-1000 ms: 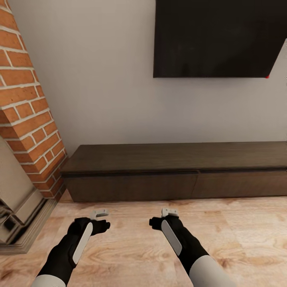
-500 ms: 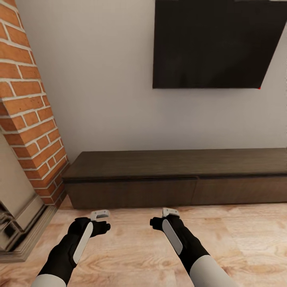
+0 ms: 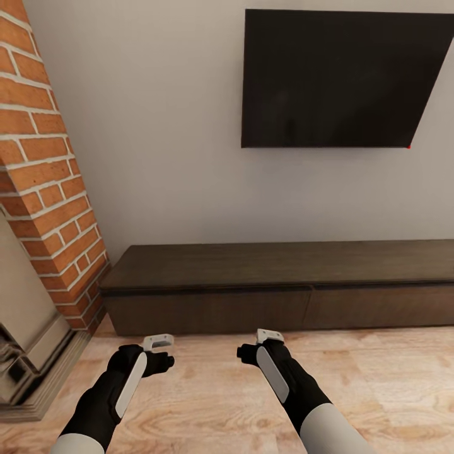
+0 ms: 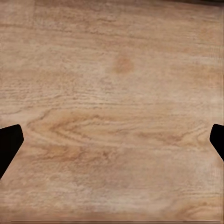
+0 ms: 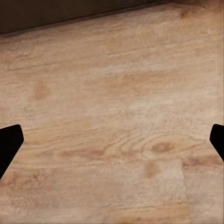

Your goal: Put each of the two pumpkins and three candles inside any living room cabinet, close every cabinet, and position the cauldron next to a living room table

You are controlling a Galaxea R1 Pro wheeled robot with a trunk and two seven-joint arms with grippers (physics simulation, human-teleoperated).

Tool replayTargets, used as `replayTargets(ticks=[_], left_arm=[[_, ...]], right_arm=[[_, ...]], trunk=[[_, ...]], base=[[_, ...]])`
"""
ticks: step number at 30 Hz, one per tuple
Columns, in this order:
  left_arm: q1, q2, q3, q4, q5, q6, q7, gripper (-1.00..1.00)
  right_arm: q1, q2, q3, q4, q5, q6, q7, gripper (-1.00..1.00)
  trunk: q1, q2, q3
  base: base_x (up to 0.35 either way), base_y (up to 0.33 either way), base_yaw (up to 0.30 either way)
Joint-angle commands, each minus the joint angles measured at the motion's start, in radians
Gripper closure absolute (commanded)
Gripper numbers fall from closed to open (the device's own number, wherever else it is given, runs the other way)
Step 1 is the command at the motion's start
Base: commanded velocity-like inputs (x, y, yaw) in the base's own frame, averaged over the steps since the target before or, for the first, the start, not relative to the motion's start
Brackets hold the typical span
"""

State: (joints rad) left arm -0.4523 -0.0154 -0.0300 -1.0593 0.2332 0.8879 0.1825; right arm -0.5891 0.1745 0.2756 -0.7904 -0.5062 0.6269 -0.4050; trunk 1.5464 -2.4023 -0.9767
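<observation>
1. Wall [image 3: 157,126], TV [image 3: 340,79], brick chimney [image 3: 44,164] at left: robot faces the cabinet end of the room.
2. Floor [image 3: 208,403]: bare wood under both arms.
3. Cabinet [image 3: 277,287]: straight ahead against the wall, both drawer fronts flush, looks closed.
4. My read: base positioning step. Square up to one front, stop near enough to reach its top edge with room for it to open.
5. Left gripper [image 3: 157,342], right gripper [image 3: 270,336]: both spread wide, empty, hanging over the floor short of the cabinet.

cabinet [image 3: 277,287] against wall | fireplace [image 3: 44,208] left | screen [image 3: 340,79] apparently above
</observation>
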Motion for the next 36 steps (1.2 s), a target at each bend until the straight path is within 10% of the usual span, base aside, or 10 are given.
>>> replayTargets(ticks=[1,21,30,36], left_arm=[[0.000,0.000,0.000,0.001,0.000,0.002,0.000,-1.00],[-0.007,0.035,0.059,0.178,-0.002,-0.013,-0.002,-1.00],[-0.007,0.059,0.068,0.469,-0.007,-0.293,-0.002,-1.00],[-0.007,0.070,0.067,0.560,-0.004,-0.401,-0.002,-1.00]], right_arm=[[0.000,0.000,0.000,0.000,0.000,0.000,0.000,-1.00],[0.043,0.000,0.001,-0.001,0.006,-0.080,-0.003,-1.00],[0.286,0.000,0.015,-0.039,0.020,-0.333,-0.004,-1.00],[0.332,-0.024,0.025,-0.041,0.019,-0.406,-0.002,-1.00]], trunk=[[-0.004,0.007,0.003],[-0.081,0.147,0.066],[-0.115,0.210,0.094],[-0.138,0.252,0.113]], base=[[0.000,0.000,0.000],[0.000,0.000,0.005],[0.000,0.000,0.002],[0.000,0.000,0.000]])
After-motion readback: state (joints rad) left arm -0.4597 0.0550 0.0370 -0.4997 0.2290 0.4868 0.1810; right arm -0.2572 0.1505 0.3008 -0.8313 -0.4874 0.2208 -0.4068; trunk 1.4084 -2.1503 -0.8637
